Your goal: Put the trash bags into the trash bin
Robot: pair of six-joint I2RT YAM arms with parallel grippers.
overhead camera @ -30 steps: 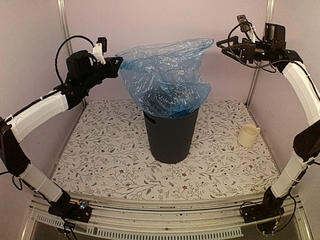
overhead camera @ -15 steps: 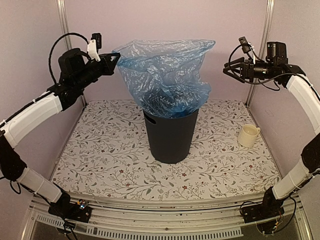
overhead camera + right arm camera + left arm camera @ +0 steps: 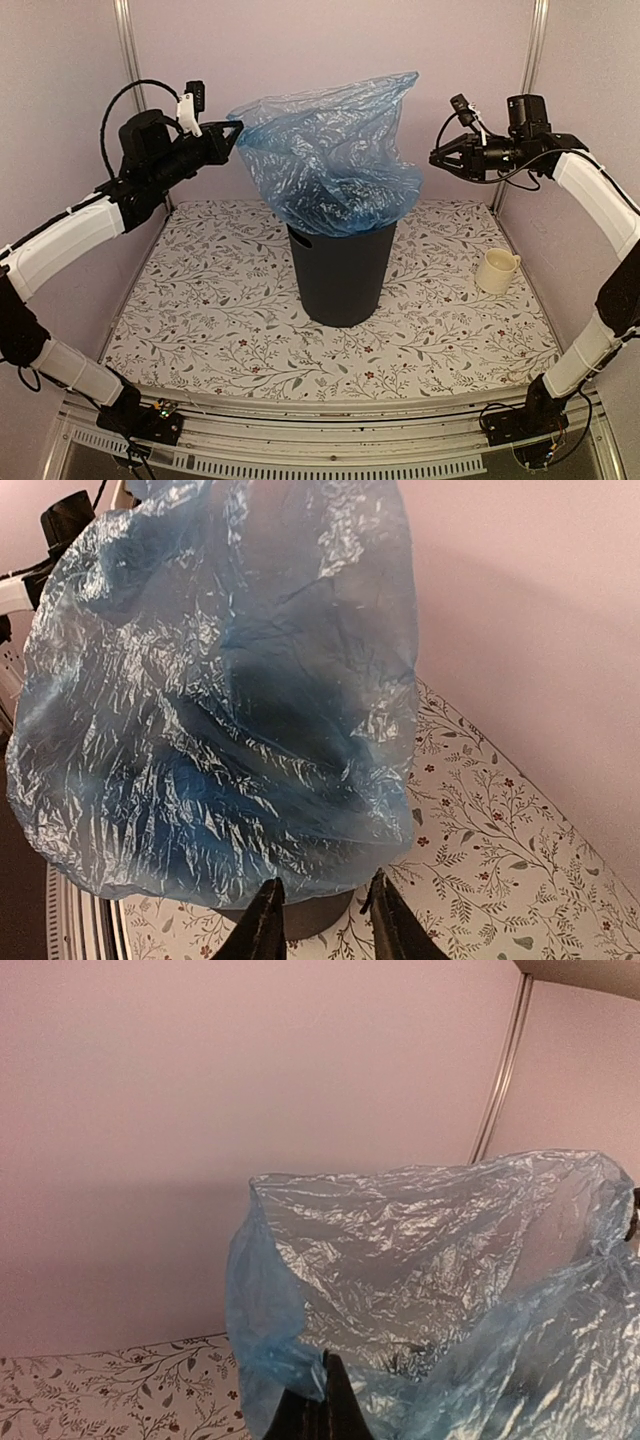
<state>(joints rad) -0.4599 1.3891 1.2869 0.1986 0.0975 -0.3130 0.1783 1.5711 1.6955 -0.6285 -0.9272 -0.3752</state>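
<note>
The light-blue translucent trash bag [image 3: 330, 150] billows up out of the dark trash bin [image 3: 342, 272], its lower part tucked inside the rim. My left gripper [image 3: 232, 130] is shut on the bag's upper left edge and holds it up; in the left wrist view the closed left gripper [image 3: 328, 1365] pinches the film of the bag [image 3: 430, 1260]. My right gripper [image 3: 437, 157] hovers just right of the bag, apart from it. In the right wrist view its fingers [image 3: 262, 920] stand narrowly apart with nothing between them, facing the bag [image 3: 220, 700] and the bin's rim [image 3: 315, 915].
A cream mug [image 3: 496, 270] stands on the floral table [image 3: 200, 300] to the right of the bin. Pink walls close in the back and both sides, with metal posts in the corners.
My right gripper came down and left, away from the bag's top right corner toward its side, and its jaws narrowed. The left gripper kept its hold and shifted slightly.
</note>
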